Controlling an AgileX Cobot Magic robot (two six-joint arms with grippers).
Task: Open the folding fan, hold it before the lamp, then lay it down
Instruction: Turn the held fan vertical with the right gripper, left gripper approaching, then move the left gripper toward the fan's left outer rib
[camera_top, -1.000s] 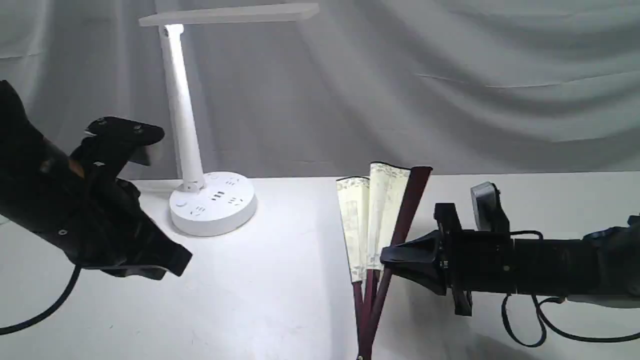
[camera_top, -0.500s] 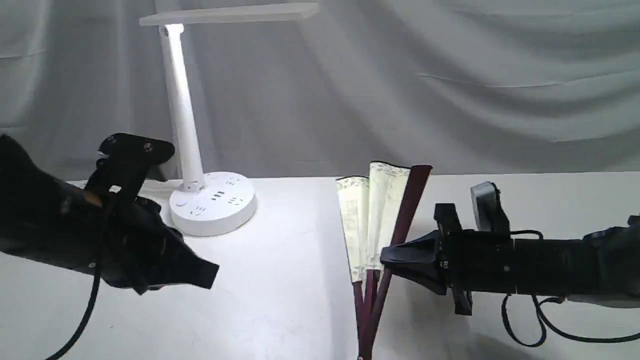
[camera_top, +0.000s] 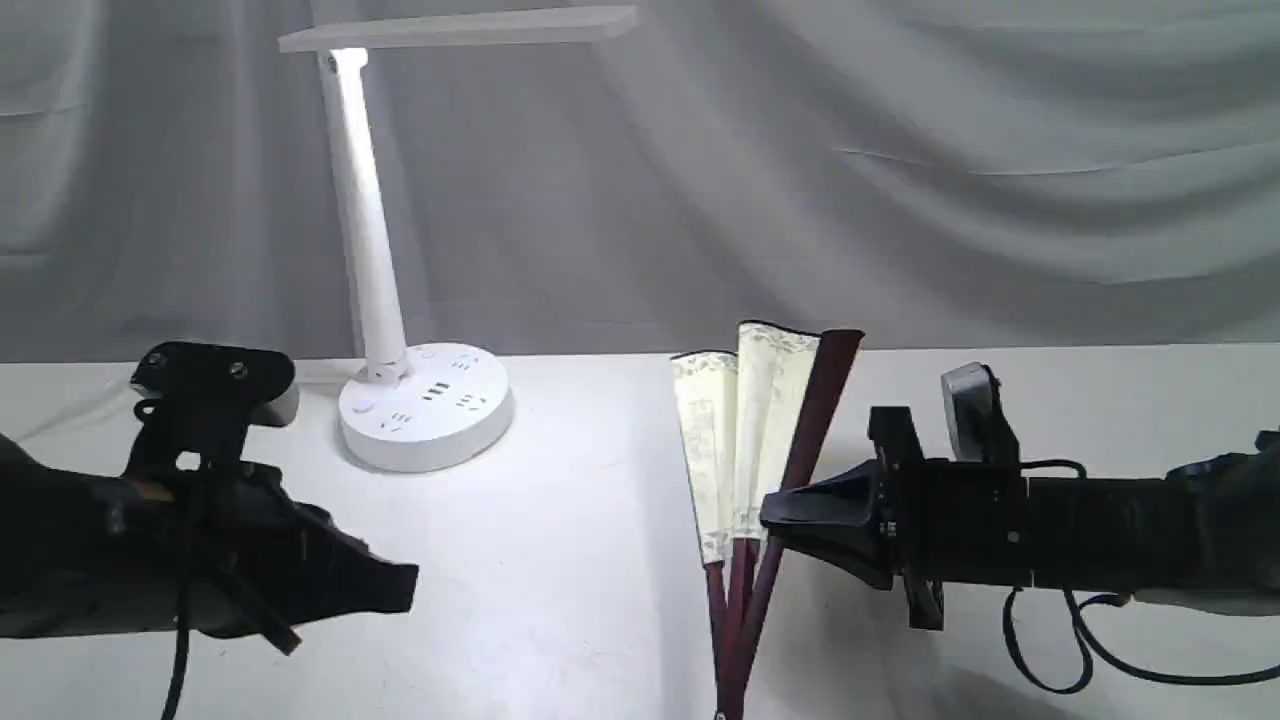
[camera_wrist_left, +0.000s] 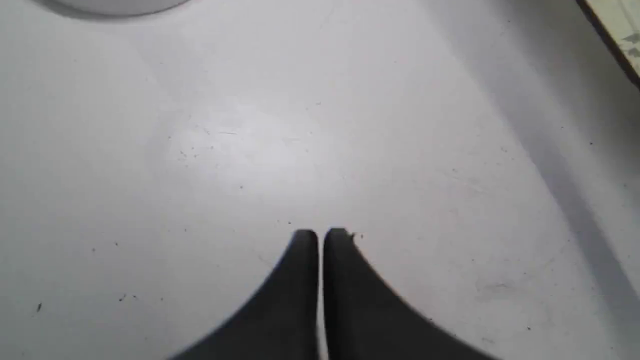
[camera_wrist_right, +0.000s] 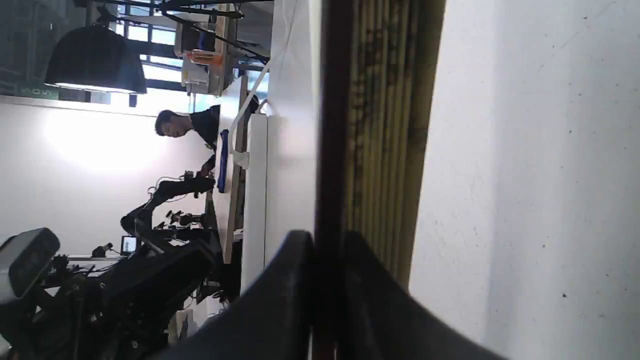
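Note:
The folding fan (camera_top: 745, 450) is partly spread, showing cream pleats and dark maroon ribs, with its pivot end low at the front of the table. My right gripper (camera_top: 772, 520) is shut on its right maroon guard (camera_wrist_right: 330, 125), reaching in from the right. The white lamp (camera_top: 372, 250) stands at the back left, its round base (camera_top: 425, 405) on the table. My left gripper (camera_top: 405, 588) hangs low over the table at the left, well apart from the fan. In the left wrist view its fingers (camera_wrist_left: 305, 250) are together with nothing between them; a corner of the fan (camera_wrist_left: 617, 30) shows.
A grey draped cloth (camera_top: 900, 170) hangs behind the white table (camera_top: 560, 580). A black cable (camera_top: 1060, 650) loops under the right arm. The right wrist view looks past the fan into a room with other equipment (camera_wrist_right: 150, 250) and a person.
My left arm has dropped from beside the lamp post down toward the table's front left. The right gripper and the fan have stayed put.

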